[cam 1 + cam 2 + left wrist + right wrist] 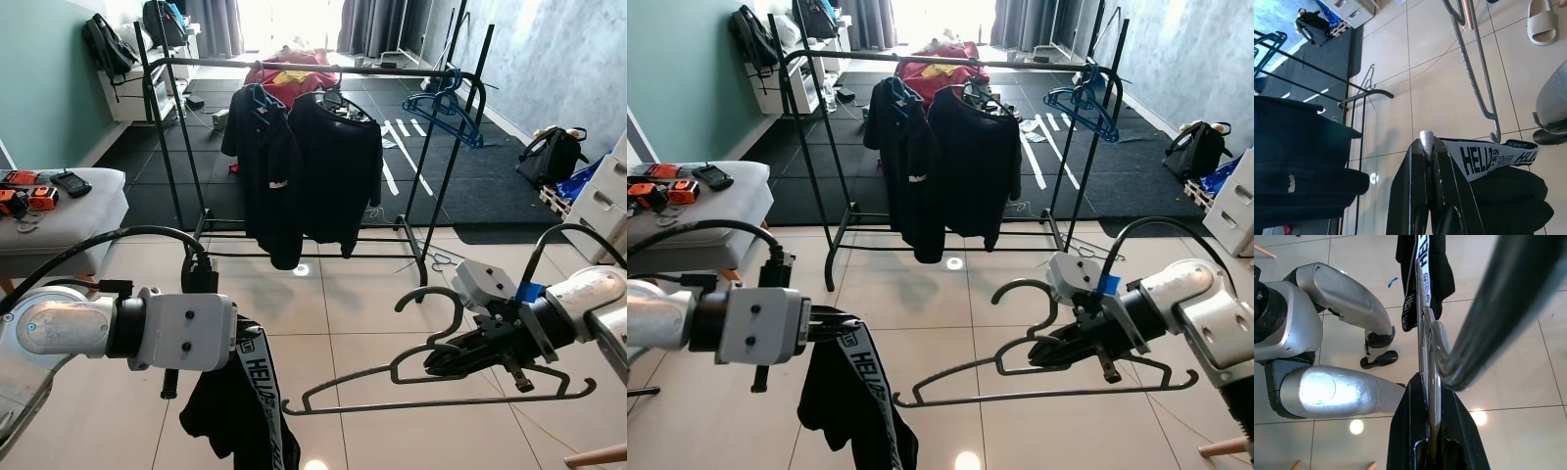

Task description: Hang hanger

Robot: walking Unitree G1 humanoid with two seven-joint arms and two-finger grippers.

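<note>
Above tile floor, short of clothes rack (323,67), our right end effector (460,354) pinches grey hanger (431,387), held level, hook (431,299) up for rail. Our left end effector (828,323) pinches black garment (857,406), ready to dress hanger.

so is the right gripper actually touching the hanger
Touching. In the right wrist view the right gripper has its black fingers closed around the grey hanger, whose wire runs straight between them.

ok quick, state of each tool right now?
Left tool: shut on the black garment, held by its white lettered strap.
Right tool: shut on the metal hanger, gripped near the base of its hook.
</note>
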